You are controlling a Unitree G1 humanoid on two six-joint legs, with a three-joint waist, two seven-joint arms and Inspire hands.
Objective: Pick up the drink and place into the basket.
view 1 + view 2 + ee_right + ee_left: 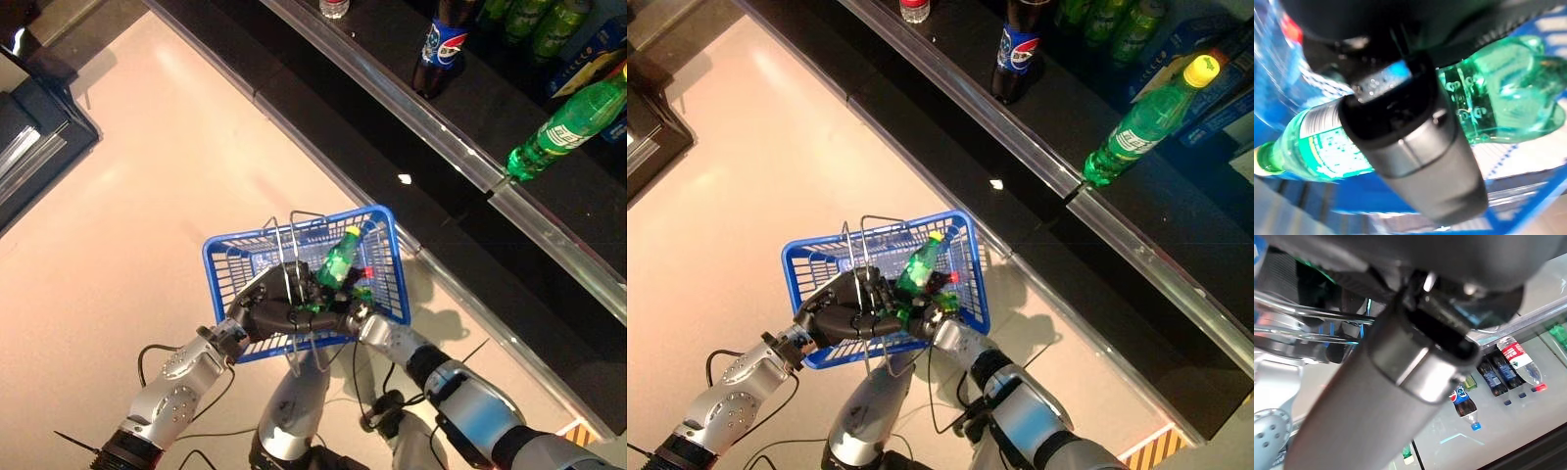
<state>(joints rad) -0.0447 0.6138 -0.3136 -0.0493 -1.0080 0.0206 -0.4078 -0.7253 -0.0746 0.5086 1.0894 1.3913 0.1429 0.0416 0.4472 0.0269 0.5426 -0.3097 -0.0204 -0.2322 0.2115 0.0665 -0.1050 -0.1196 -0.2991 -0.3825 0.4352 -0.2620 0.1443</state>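
Right robot hand [345, 311]: reaches over the near rim of the basket, fingers curled round the lower body of the green bottle, which it holds tilted above the basket floor.
Left robot hand [263, 311]: just beside the right one at the near rim, fingers curled round the wire handles, carrying the basket.
Basket [384, 235]: blue plastic mesh, hanging over the pale floor, its two wire handles folded up toward the left robot hand; something with a red cap already seems to lie inside, by the bottle.
Green bottle [339, 260]: clear green plastic with a yellow cap and a green-and-white label; cap points toward the far rim of the basket, base toward the near rim. It is inside the basket's outline but not yet lying down.
Step in hand: lowering and letting go, I'd say.
Doing it well: bring the base down until it rests on the mesh, then loosen the grasp; keep the basket level so the bottle does not roll; lift the right robot hand out clear of the wire handles.
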